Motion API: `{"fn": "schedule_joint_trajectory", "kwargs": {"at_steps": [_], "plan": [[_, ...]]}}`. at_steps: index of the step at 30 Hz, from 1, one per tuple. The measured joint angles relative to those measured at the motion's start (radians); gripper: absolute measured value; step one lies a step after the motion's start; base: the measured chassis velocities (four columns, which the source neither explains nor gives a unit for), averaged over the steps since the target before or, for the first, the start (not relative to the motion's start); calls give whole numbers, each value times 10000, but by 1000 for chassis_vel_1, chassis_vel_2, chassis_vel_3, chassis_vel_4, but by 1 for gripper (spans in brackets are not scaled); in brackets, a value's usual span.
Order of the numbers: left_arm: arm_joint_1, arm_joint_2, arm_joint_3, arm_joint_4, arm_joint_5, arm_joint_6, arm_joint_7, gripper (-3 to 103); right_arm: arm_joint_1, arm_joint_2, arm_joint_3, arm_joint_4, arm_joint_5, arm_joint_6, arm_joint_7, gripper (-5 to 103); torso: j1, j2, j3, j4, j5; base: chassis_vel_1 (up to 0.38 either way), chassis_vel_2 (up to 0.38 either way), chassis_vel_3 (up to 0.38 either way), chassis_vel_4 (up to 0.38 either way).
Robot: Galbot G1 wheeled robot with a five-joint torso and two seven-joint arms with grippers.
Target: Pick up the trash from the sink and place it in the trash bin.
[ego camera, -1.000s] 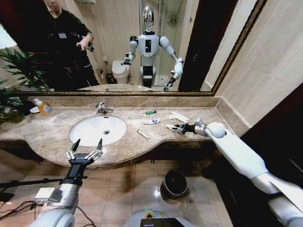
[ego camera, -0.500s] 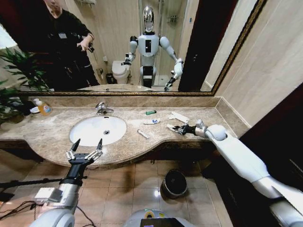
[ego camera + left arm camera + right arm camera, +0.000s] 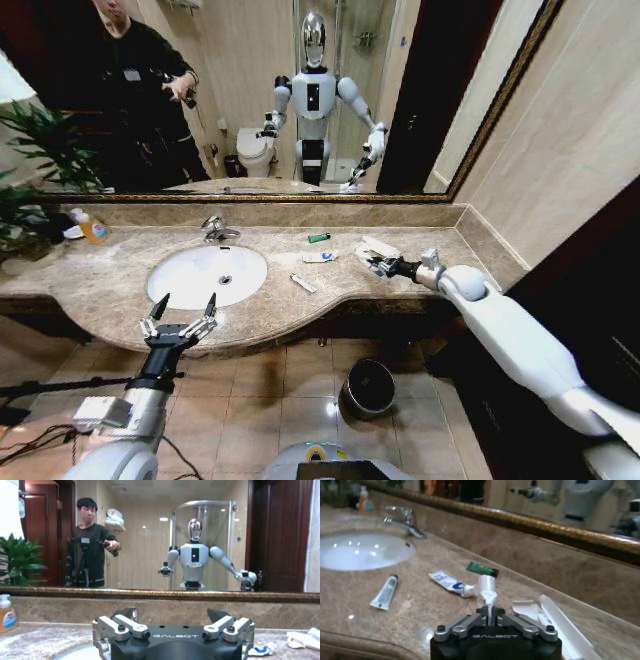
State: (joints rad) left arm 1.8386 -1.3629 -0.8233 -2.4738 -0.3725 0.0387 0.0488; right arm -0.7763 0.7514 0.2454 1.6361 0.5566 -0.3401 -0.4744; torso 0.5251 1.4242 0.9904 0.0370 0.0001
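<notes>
your right gripper (image 3: 378,264), right of centre, has its jaws closed on a white packet (image 3: 486,591). your left gripper (image 3: 180,320) waits, jaws open, lower left. the tubes (image 3: 320,257) lie on the counter (image 3: 110,290); nothing visible inside the trash bin (image 3: 369,388).

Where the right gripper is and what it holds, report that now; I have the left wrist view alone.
Observer: The right gripper is over the counter to the right of the sink, shut on a white piece of trash.
Operator: Give me the trash bin's place.
Observer: The trash bin stands on the floor below the counter's front edge, nearer the right gripper than the left gripper, which is open in front of the basin.
Operator: Name one loose item near the basin.
Observer: A small white tube lies on the counter between the sink and the right gripper.
</notes>
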Motion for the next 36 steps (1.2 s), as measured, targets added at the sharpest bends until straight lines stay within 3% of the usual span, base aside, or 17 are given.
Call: {"fn": "schedule_joint_trajectory", "kwargs": {"at_steps": [5,17,19,23,26,28,31,36], "plan": [[0,0,0,0,0,-1,0,100,-2040,-201,1535,1611,507,-176,665,6,-1,1,-1,-8,2,0,0,0,0],[0,0,0,0,0,0,0,100,-5552,137,3981,4333,696,-676,914,4,-1,1,-2,-2,-3,0,0,0,0],[0,0,0,0,0,0,1,100,-6686,601,4633,4907,581,-684,887,4,-1,1,-2,-2,-6,0,0,0,0],[0,0,0,0,0,0,0,100,-7538,1285,4994,5104,244,-527,820,4,-1,1,-2,-3,-1,0,0,0,0],[0,0,0,1,0,0,0,100,-8330,2513,4903,4788,-573,-107,741,4,-2,1,-1,-4,-1,0,0,0,0],[0,2,0,1,0,0,0,100,-8393,2686,4831,4667,-692,-34,751,4,-2,1,-1,-4,2,0,0,0,0],[1,0,0,0,0,0,0,100,-8418,3628,4431,3468,-1683,636,771,4,-2,1,-1,-3,-1,0,0,0,0],[0,0,0,0,0,0,0,100,-8093,4252,4226,2120,-2223,1138,838,4,-1,0,0,-2,2,0,0,0,0]]}}
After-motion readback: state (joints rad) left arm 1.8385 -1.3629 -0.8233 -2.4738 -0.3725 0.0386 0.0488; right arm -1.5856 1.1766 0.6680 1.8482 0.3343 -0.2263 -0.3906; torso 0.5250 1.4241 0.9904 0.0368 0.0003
